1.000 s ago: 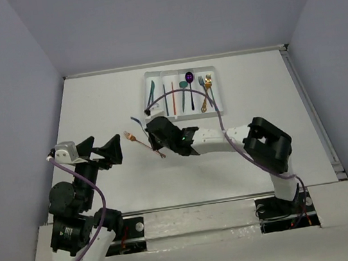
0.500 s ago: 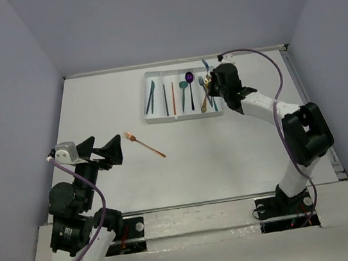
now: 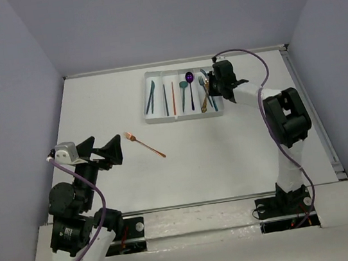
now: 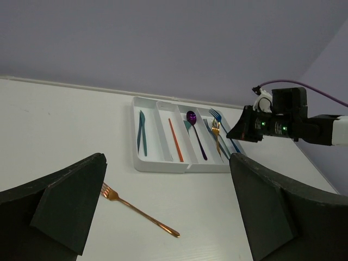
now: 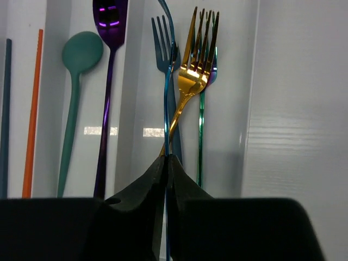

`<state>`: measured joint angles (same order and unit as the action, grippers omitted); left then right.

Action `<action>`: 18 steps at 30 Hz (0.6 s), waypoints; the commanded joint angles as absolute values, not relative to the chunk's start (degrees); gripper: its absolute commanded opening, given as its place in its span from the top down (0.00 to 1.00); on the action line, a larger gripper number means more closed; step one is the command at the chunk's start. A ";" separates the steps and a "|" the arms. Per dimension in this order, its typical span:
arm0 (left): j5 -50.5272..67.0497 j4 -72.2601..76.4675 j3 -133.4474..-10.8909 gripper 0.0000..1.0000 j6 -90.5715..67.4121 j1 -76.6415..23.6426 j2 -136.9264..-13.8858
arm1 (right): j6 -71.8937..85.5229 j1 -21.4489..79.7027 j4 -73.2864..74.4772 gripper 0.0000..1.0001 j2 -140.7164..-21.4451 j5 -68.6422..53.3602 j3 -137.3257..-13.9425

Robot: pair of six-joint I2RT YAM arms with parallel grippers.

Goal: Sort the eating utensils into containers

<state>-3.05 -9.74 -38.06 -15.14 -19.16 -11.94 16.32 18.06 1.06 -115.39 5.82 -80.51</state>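
The white tray (image 3: 159, 119) lies at the back of the table. It holds two teal knives (image 3: 150, 97), a dark and an orange stick (image 3: 173, 98), a teal spoon (image 5: 80, 52), a purple spoon (image 5: 110, 13), and gold (image 5: 194, 81), blue and green forks. My right gripper (image 3: 215, 88) hangs over the rightmost compartment, shut on the thin handle of a blue fork (image 5: 168, 103), jaws (image 5: 167, 159) pinched on it. A copper fork (image 3: 144, 144) lies on the table, just right of my open, empty left gripper (image 3: 102, 149); it also shows in the left wrist view (image 4: 139, 215).
White table with grey walls on three sides. The right arm's purple cable (image 3: 252, 61) loops above the tray's right end. The right arm (image 4: 304, 122) reaches in from the right in the left wrist view.
The right gripper carried the blue fork from the table's middle up to the tray's right end, and now holds it over the rightmost compartment. The left arm and copper fork have not moved.
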 commanded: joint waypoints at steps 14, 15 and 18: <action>-2.72 -7.56 -39.02 0.01 -15.38 -19.42 -12.13 | 15.91 27.40 -4.22 0.22 -99.94 -1.39 -72.34; -2.64 -7.56 -39.02 0.01 -15.38 -19.42 -12.22 | 15.39 32.12 -4.39 0.23 -99.58 -1.58 -70.85; -2.55 -7.56 -39.02 0.01 -15.29 -19.42 -12.65 | 14.42 41.35 -3.78 0.24 -100.63 -1.32 -69.88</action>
